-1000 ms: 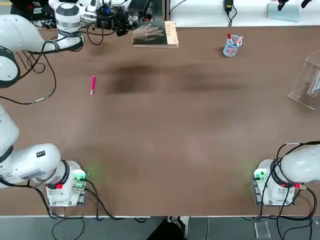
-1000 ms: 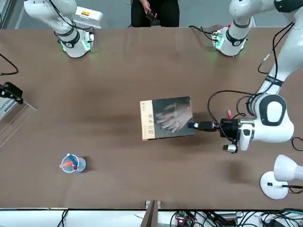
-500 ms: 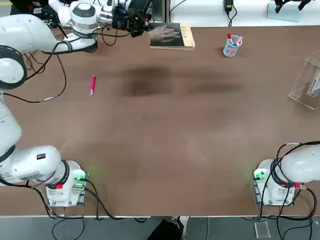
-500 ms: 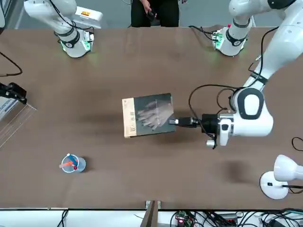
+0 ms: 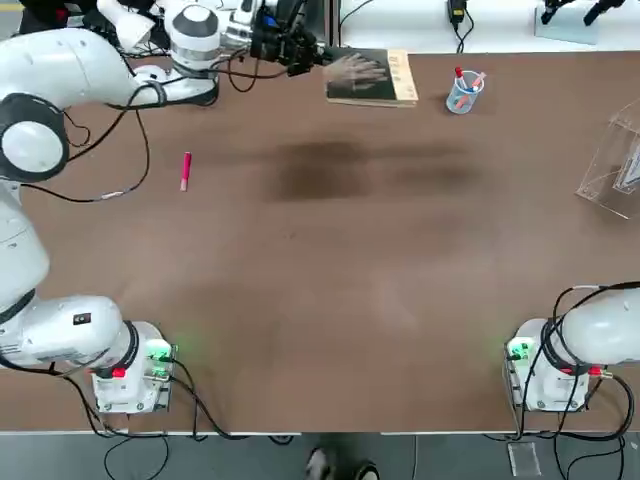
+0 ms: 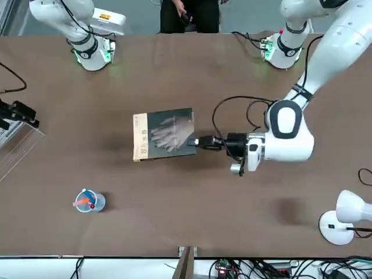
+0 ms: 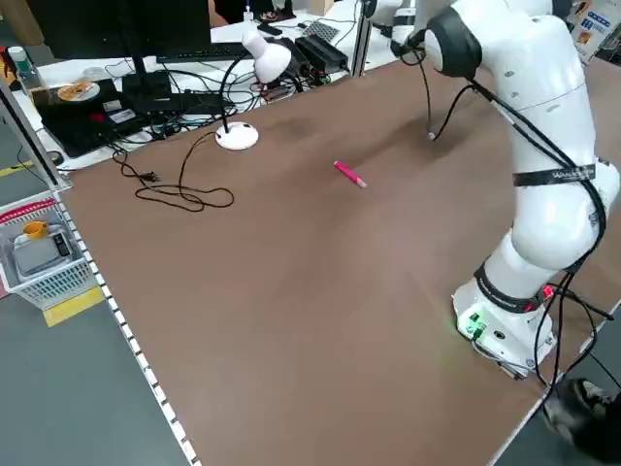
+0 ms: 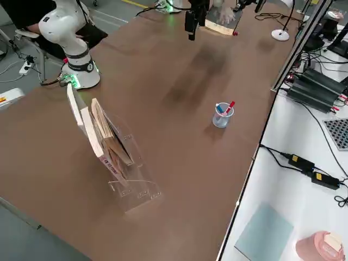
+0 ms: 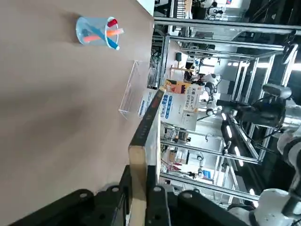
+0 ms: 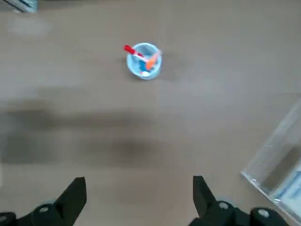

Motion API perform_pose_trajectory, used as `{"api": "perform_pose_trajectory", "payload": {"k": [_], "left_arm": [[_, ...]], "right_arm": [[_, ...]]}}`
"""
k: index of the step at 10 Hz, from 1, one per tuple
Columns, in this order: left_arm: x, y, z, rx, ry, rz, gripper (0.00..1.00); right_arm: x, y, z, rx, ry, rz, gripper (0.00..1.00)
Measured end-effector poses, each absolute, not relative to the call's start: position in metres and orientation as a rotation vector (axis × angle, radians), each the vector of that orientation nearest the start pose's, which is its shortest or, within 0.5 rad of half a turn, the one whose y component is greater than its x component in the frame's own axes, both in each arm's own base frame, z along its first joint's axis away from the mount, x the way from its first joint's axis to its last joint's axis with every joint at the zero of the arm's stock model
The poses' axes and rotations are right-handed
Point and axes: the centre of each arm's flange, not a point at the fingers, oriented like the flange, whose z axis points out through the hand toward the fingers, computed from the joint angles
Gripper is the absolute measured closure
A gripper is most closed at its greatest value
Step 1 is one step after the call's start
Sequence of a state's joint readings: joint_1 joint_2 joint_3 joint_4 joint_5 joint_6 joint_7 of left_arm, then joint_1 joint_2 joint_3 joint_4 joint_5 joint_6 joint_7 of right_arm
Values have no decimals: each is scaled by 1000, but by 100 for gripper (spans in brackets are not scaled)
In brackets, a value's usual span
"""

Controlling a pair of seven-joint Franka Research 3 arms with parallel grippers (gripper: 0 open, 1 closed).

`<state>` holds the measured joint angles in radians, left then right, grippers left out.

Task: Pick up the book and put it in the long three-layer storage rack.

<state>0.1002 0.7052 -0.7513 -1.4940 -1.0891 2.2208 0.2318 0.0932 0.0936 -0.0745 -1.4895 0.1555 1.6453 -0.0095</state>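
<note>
The book (image 5: 370,77), dark grey with a pale hand picture and a tan strip, hangs flat above the far side of the table, with my left gripper (image 5: 318,55) shut on its edge. From across the table the book (image 6: 164,135) juts out sideways from that gripper (image 6: 199,142). In the left wrist view its edge (image 9: 143,141) sits between the fingers. The clear storage rack (image 5: 615,165) stands at the table's right edge, with flat items (image 8: 106,136) leaning in it. My right gripper (image 10: 138,197) hovers open, high above the table's right part, holding nothing.
A clear cup of pens (image 5: 464,90) stands on the table between the book and the rack. A pink pen (image 5: 186,170) lies on the left part of the table. A white desk lamp (image 6: 340,218) stands at the far left corner. A person (image 6: 190,14) is behind the arms' bases.
My left gripper has carried the book steadily toward the robot's right, closer to the pen cup. The right gripper has hardly moved.
</note>
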Motion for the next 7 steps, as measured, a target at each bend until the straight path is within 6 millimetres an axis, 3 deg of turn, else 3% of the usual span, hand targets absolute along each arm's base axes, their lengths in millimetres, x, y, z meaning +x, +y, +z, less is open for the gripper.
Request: {"api": "perform_pose_trajectory", "payload": {"k": [4,7], "left_arm": [[612,-414,386,1829,-13,-156,100],[600,-441,382,1824,16,-146,100]], "right_arm": [[597,-7,604,-2837,-70,-87,0],[606,-46,570,-2696,-134,-72,0]]}}
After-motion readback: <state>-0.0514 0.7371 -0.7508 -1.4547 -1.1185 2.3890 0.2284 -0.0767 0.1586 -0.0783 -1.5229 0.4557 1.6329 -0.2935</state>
